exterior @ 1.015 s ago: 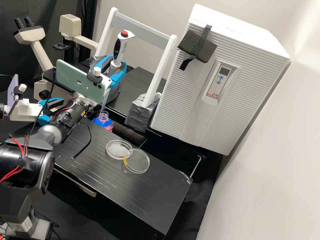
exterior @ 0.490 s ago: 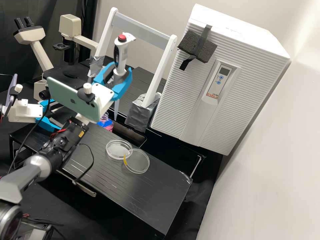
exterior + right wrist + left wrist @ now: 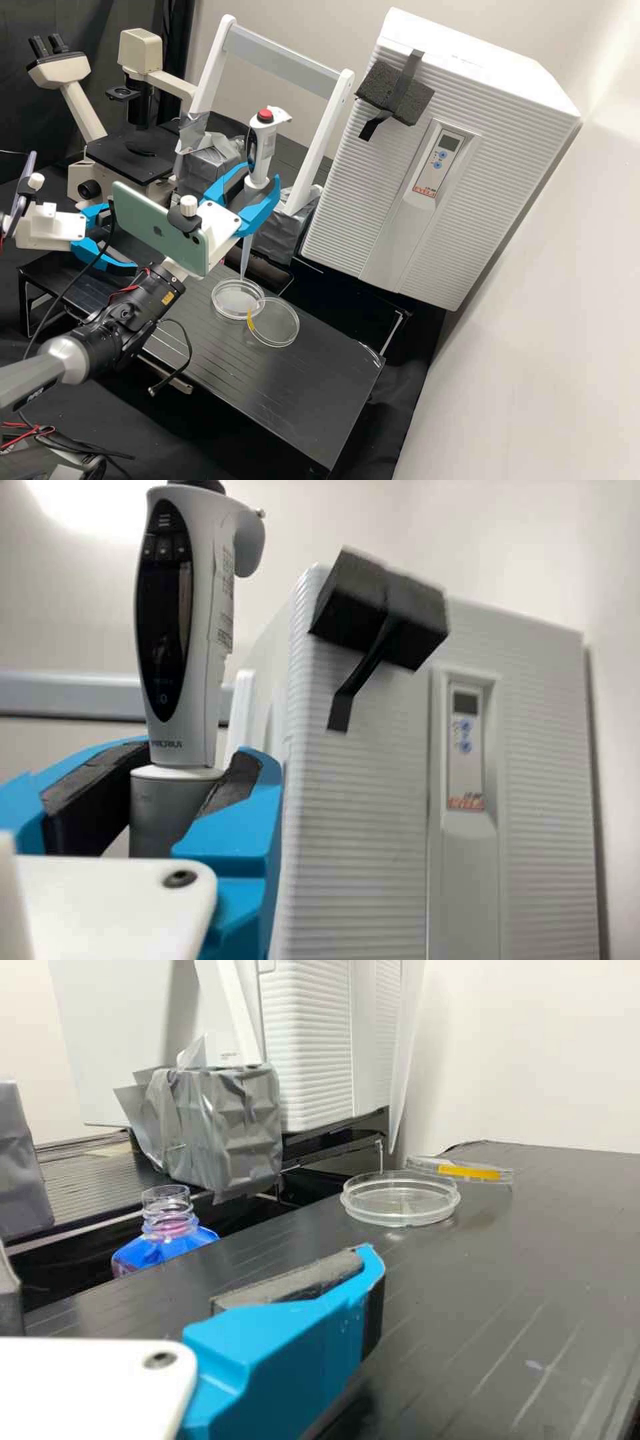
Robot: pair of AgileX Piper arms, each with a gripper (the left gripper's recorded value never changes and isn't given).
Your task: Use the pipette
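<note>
Pipette (image 3: 259,150): white & grey body, red button on top, black strip down the front. Right gripper (image 3: 248,195): bright blue fingers w/ black pads. Left gripper (image 3: 100,233): same blue. Bottle (image 3: 165,1235): clear, pink liquid, blue wrap around the outside. Petri dish (image 3: 237,298): clear; its lid (image 3: 273,321) at 4 o'clock has a yellow stripe. Bench (image 3: 300,387): black w/ thin lines. Lab machine (image 3: 373,200): white, ribbed lines, w/ black foam block (image 3: 395,87). Phone (image 3: 157,230): mint green.

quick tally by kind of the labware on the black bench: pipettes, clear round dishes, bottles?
pipette: 0
clear dishes: 2
bottle: 0
Total: 2
</note>
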